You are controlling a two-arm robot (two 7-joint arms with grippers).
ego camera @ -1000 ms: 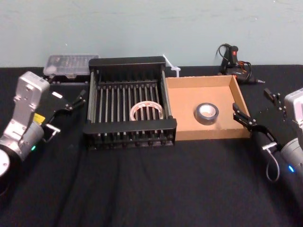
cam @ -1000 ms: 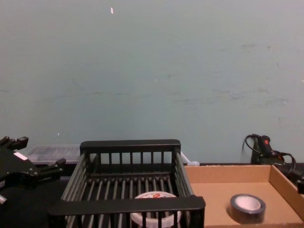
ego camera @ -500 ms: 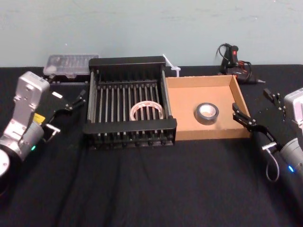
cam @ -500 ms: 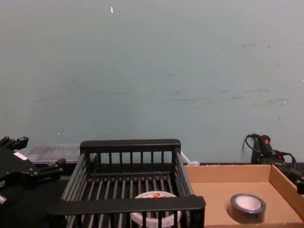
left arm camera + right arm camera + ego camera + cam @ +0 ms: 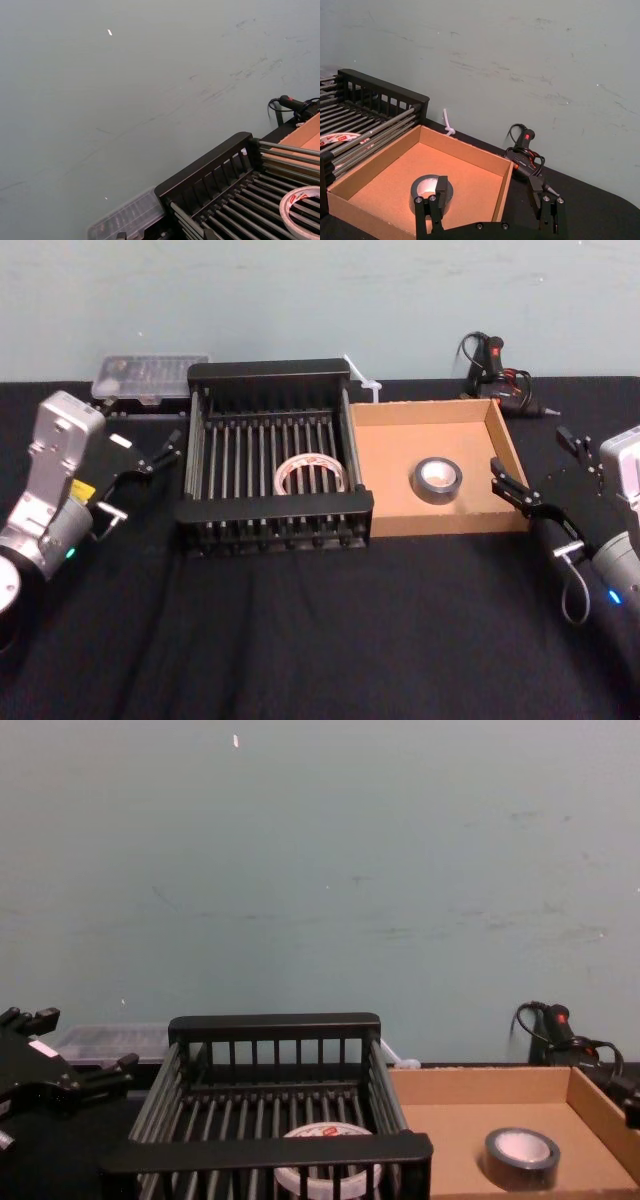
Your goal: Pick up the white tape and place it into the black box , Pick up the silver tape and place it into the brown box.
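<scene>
Just beside the black box [image 5: 275, 507], left claw [image 5: 165, 448] gapes empty; right claw [image 5: 530, 452] likewise beside the brown box [image 5: 450, 521].

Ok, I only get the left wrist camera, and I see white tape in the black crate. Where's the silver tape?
Observer: The silver tape lies flat in the brown box, clear of its walls.
Operator: Is anything grabbing it?
Observer: No. The right gripper hangs by the box's right wall, jaws open and empty.
Operator: And the left one?
Observer: The left gripper sits left of the black crate, jaws open, empty too.
</scene>
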